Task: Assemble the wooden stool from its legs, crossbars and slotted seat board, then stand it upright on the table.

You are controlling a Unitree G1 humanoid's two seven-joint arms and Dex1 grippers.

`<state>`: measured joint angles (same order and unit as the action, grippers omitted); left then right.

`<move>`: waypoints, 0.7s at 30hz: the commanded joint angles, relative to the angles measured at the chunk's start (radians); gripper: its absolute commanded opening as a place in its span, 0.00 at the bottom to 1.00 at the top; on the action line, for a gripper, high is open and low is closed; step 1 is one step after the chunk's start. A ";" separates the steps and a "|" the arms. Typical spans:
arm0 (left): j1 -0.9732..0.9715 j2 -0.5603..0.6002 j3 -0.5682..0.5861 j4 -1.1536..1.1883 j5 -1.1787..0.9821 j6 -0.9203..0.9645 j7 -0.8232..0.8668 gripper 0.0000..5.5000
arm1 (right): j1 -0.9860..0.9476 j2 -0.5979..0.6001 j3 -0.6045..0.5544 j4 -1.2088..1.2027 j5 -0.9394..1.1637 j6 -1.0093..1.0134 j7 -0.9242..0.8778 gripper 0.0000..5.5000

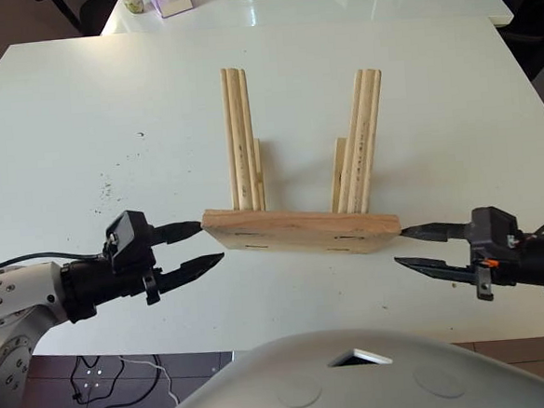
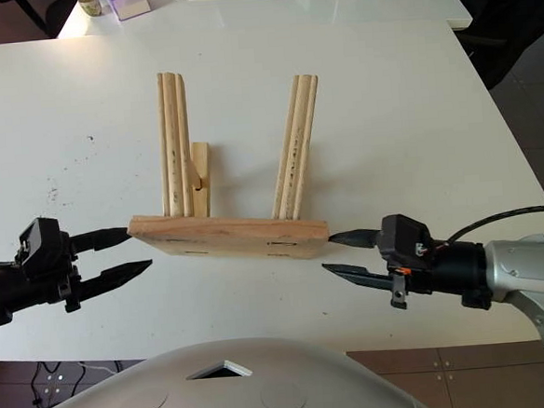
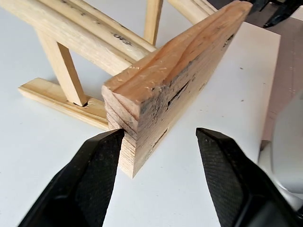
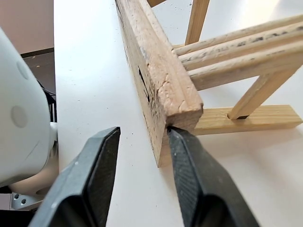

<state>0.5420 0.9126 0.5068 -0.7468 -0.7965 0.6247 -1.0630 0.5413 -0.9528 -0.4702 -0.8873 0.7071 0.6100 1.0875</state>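
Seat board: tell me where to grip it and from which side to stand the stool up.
Probably grip the seat board by its two short ends, one gripper from each side, jaws across its thickness. It stands on its long edge with the legs lying away, so both ends are free; the open left gripper and right gripper flank them.

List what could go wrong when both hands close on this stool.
1. The left hand and right hand are open with only fingertips at the end corners of the seat board; closing may pinch an edge and slip.
2. The legs stretch away across the table; held only at the board ends, their weight might twist it loose.
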 commanded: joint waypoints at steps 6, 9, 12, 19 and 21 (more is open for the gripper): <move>0.040 0.035 -0.172 0.207 0.288 -0.261 -0.158 0.51 | -0.005 -0.007 0.083 0.130 -0.063 -0.088 0.096 0.34; 0.017 0.012 -0.239 0.277 0.373 -0.347 -0.147 0.51 | -0.040 0.013 0.159 0.194 -0.136 -0.149 0.074 0.34; -0.025 -0.011 -0.294 0.347 0.445 -0.430 -0.121 0.51 | -0.075 0.031 0.249 0.277 -0.257 -0.258 0.054 0.34; -0.132 -0.098 -0.458 0.559 0.608 -0.647 -0.060 0.61 | -0.151 0.080 0.447 0.462 -0.446 -0.455 0.040 0.52; -0.171 -0.125 -0.489 0.599 0.626 -0.683 -0.048 0.63 | -0.182 0.099 0.485 0.494 -0.459 -0.480 0.039 0.53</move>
<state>0.4130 0.8119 0.0547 -0.1920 -0.2085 -0.0216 -1.1305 0.4031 -0.8701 -0.0212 -0.4237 0.2695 0.1646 1.1311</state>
